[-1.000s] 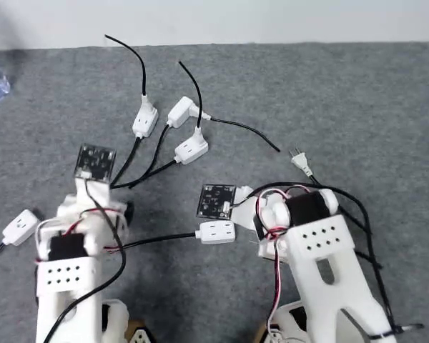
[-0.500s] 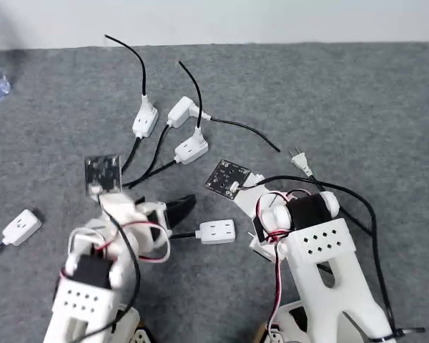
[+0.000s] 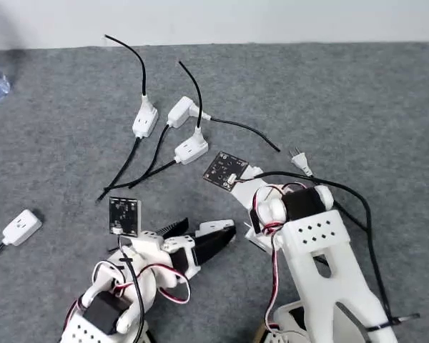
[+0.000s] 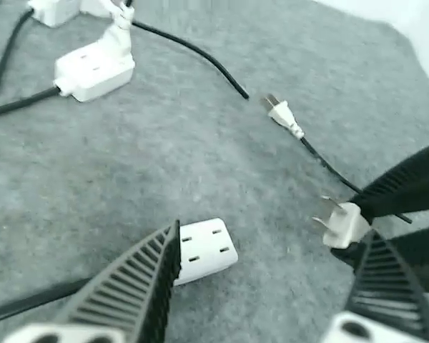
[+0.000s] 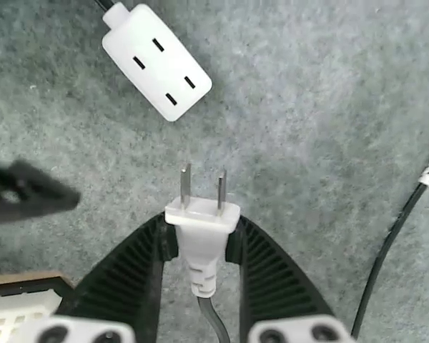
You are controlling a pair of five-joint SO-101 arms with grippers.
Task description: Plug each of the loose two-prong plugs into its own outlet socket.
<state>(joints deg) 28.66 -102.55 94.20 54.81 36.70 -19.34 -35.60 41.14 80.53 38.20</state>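
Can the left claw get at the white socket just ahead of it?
Likely yes: the left claw is open, the socket lies bare on the mat by one finger, and the right claw, holding a plug, sits beside, not across.

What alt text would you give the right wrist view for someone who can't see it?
The right gripper holds a white two-prong plug between its jaws, prongs free. A white outlet socket lies on the grey mat beyond the prongs, apart from them.

Nothing readable is showing; the circuit board (image 3: pixel 124 216) at lower left is bearing specks (too small to tell).
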